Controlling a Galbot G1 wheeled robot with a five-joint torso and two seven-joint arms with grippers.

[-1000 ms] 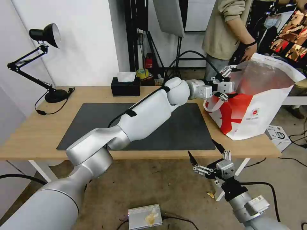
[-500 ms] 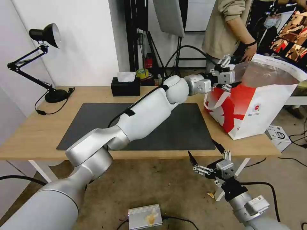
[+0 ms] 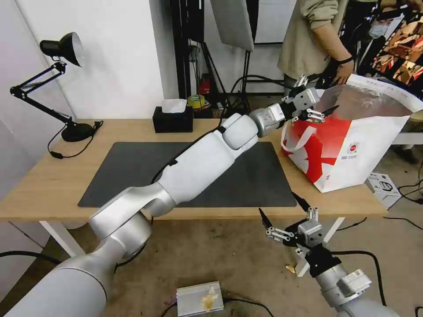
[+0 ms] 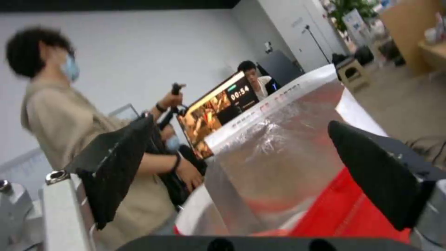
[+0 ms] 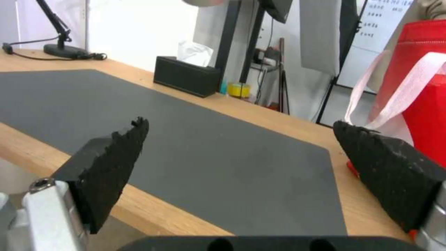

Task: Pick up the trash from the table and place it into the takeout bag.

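Observation:
The takeout bag (image 3: 352, 145) stands open on the right end of the table (image 3: 53, 176), red and white with silver lining (image 4: 288, 153). My left gripper (image 3: 318, 97) hangs open and empty at the bag's left rim, above a white strap handle (image 3: 295, 136). In the left wrist view its gripper (image 4: 241, 164) spans the lining. My right gripper (image 3: 285, 214) waits open and empty in front of the table's front edge, above table height. In the right wrist view that gripper (image 5: 241, 164) faces the dark grey mat (image 5: 186, 139). The trash is out of view.
A black tissue box (image 3: 172, 119) and a desk lamp (image 3: 66, 48) sit along the table's far edge. A person (image 3: 313, 39) stands behind the bag. On the floor lie a metal box (image 3: 198, 299) and a small carton (image 3: 383, 187).
My left gripper has risen from the bag's left side to its rim and tilted upward. The bag has shifted and now stands straighter. The right arm has not moved.

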